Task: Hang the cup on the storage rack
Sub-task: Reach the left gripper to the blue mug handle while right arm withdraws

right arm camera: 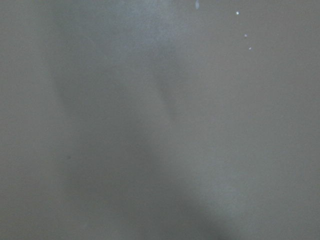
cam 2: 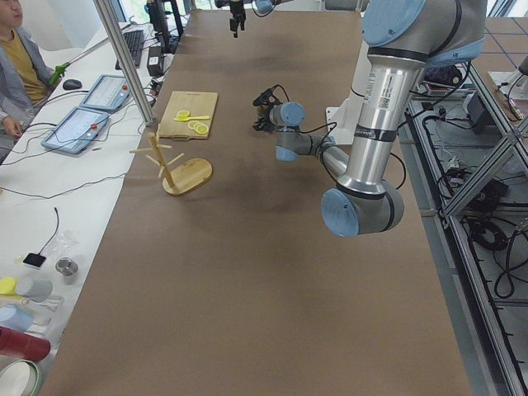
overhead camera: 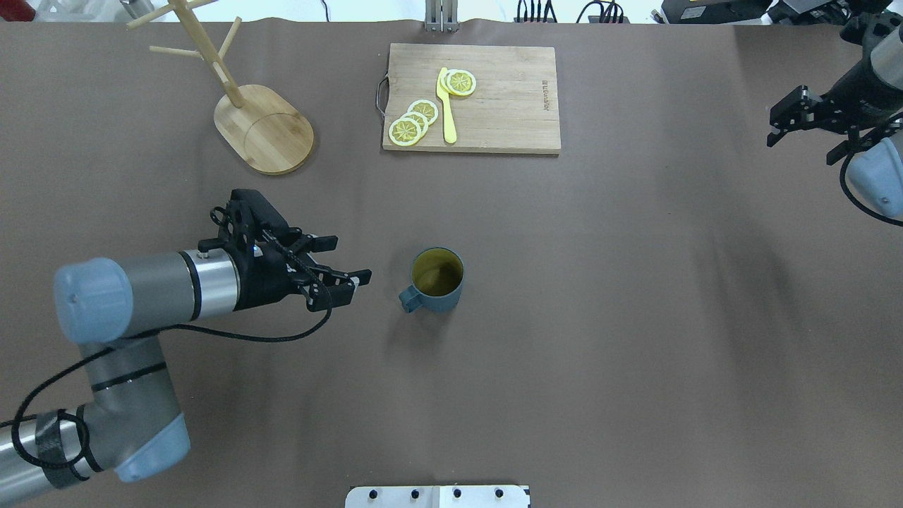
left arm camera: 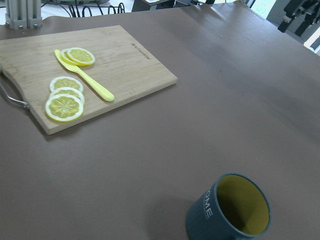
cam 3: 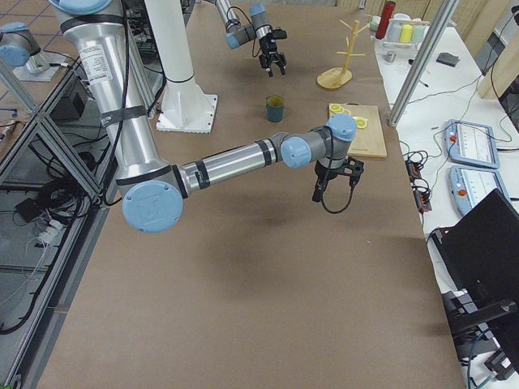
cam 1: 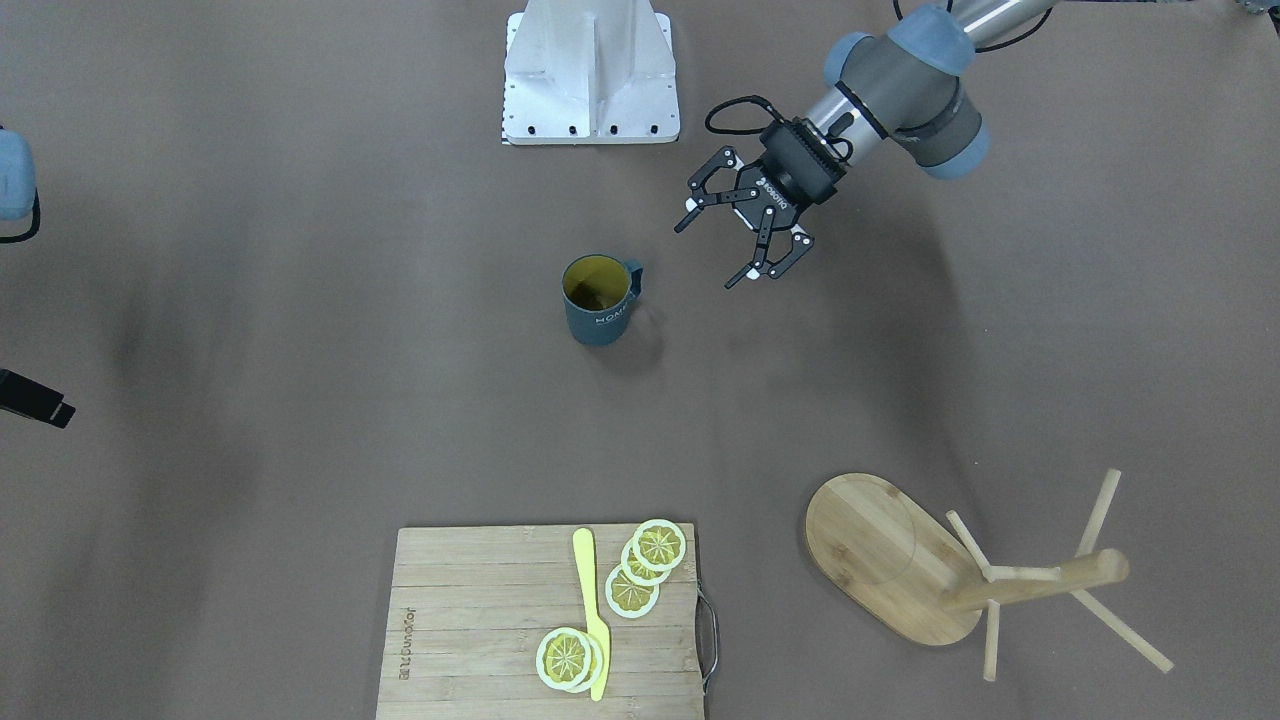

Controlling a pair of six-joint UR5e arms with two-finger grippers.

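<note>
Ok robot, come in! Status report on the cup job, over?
Left end effector open, near the cup, not touching. Right end effector open, far aside. Cup upright on table, storage rack pegs bare. Nothing between left end effector and cup.

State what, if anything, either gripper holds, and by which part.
Nothing is held. The open left gripper is beside the mug, apart from it; the right gripper is open, empty.

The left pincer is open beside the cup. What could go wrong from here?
1. The handle of the cup points toward the left pincer; an advancing finger may hit it and push or tip the cup.
2. The rack has thin, slanted pegs; the handle may miss or slip off.
</note>
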